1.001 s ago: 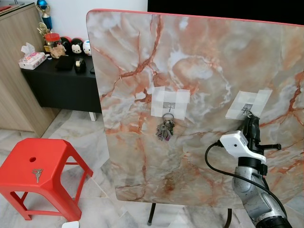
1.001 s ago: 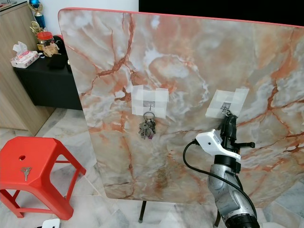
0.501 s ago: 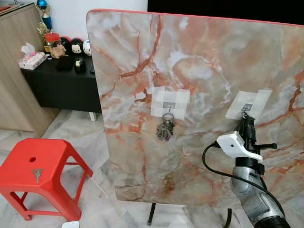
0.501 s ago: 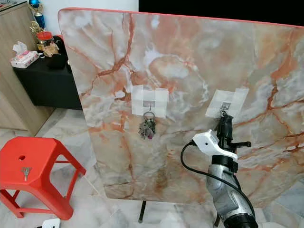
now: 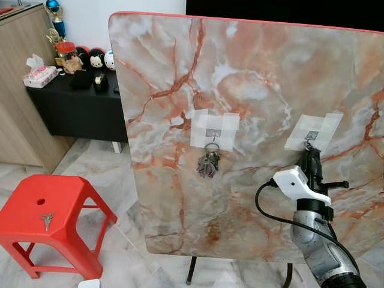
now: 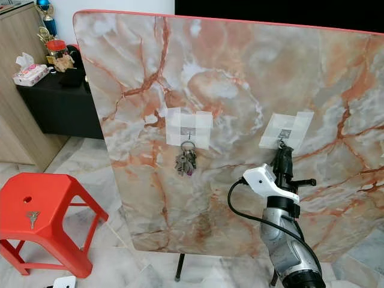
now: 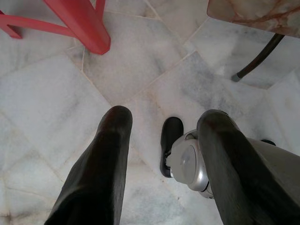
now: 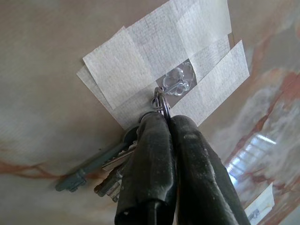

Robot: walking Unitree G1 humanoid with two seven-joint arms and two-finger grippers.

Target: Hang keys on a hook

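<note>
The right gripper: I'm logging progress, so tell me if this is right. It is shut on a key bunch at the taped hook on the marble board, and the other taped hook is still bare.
Not quite. The right gripper is shut on the metal key bunch at the taped hook, but the other taped hook on the marble-patterned board is not bare: a second key bunch hangs from it, as the left eye view shows.

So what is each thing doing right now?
Right tool: shut on keys, at the right hook.
Keys: ring touching the right hook.
Left tool: open, hanging idle.
Other keys: hanging on the left hook.
Small set of keys: lying on the red stool.
</note>
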